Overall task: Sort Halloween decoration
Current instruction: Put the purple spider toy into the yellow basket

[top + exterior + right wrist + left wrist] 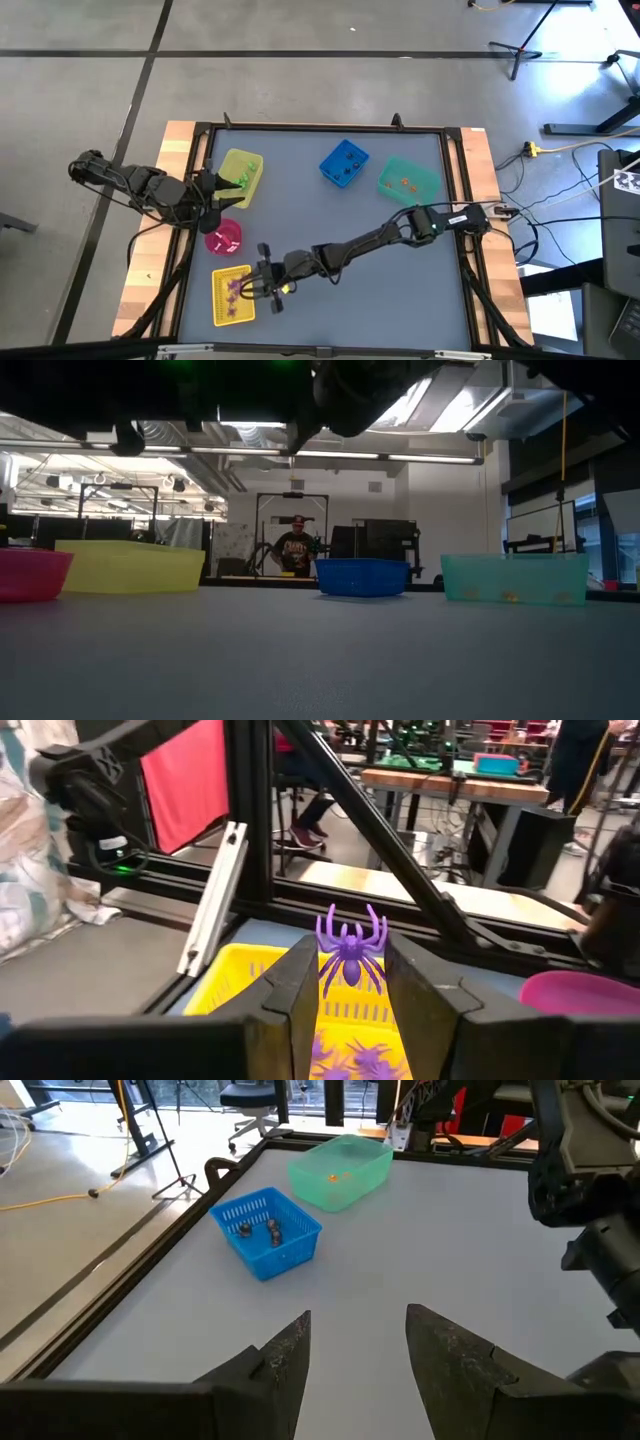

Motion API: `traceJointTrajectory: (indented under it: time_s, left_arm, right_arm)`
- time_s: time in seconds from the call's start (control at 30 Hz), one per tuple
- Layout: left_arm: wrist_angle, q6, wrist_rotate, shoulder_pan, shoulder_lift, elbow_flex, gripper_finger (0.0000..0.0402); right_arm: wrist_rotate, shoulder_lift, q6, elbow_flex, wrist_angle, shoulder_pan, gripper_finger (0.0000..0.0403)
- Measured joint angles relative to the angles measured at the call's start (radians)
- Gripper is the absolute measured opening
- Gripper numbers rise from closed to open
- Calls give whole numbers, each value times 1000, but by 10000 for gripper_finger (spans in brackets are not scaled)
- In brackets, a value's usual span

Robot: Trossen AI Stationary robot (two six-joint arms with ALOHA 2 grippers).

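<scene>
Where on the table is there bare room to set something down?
The widest bare stretch lies at the table's near right, below the right arm and the teal bin. Another patch sits mid-table between the yellow bin, blue basket and right arm. The left side is crowded: pink bowl, yellow basket, left pincer, and right pincer holding a purple spider.

Even overhead light, backlit low view

Two dark jointed arms, the right arm [380,238] white-labelled, end in flat angular black fingers [295,995].
</scene>
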Motion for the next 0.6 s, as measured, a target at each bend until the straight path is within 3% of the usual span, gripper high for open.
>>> traceJointTrajectory:
  time_s: [0.6]
  left_arm:
    - [0,0,-2,0,0,0,151]
  right_arm:
    - [0,1,93,0,-32,-1,127]
